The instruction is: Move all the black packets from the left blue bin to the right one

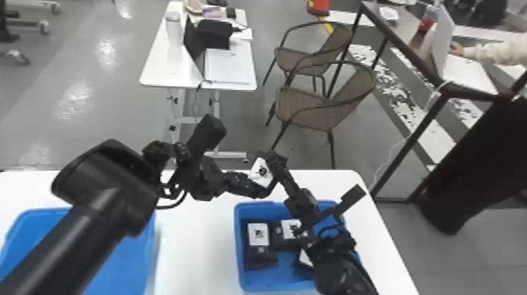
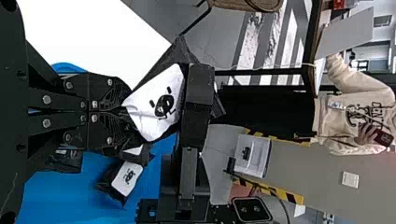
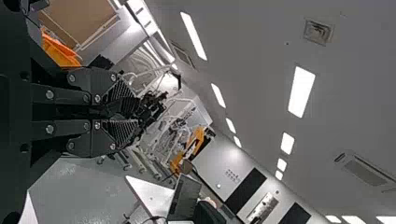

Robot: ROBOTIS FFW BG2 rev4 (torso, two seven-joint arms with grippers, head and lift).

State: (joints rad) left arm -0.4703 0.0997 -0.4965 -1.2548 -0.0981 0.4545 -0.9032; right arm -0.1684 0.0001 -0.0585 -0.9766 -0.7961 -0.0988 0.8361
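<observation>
Black packet point(image 1: 262, 172), white label showing a bear face, raised above the far side of the white table point(image 1: 188, 251), beyond the right blue bin point(image 1: 237, 243); the left gripper point(image 1: 255, 189) pinches one end, and the right gripper point(image 1: 277, 164) has its fingers drawn in on the black material at the other. Three packets point(image 1: 258, 234) lie inside the right bin, two side by side and one nearer the right arm, while the left blue bin point(image 1: 121, 266) is partly covered by the left arm.
</observation>
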